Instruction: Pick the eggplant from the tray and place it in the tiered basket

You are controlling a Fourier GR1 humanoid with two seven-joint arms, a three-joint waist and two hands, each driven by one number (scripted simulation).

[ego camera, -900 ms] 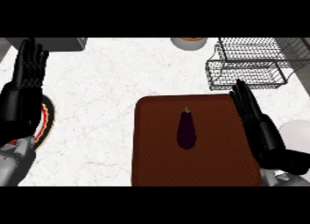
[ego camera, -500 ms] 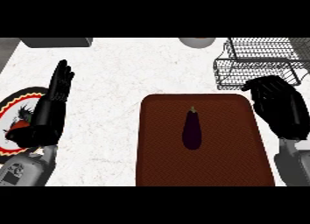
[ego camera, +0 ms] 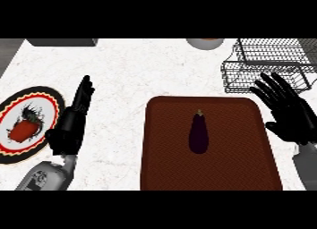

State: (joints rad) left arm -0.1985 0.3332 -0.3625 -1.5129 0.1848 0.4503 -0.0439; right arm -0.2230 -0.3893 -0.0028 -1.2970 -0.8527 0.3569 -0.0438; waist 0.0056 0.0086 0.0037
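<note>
Eggplant (ego camera: pixel 199 133) lying lengthwise near the middle of a brown tray (ego camera: pixel 168 170), stem end pointing away, untouched. Right hand (ego camera: pixel 290 114) spread wide, fingers straight, just beside the tray's right edge and in front of the wire tiered basket (ego camera: pixel 254 74), holding nothing. Left hand (ego camera: pixel 72 123) flat and open, fingers together, over the white counter (ego camera: pixel 134 67) between the tray and a patterned plate (ego camera: pixel 6 116) carrying something red. Pale bowl (ego camera: pixel 205 43) partly visible at the far edge.
</note>
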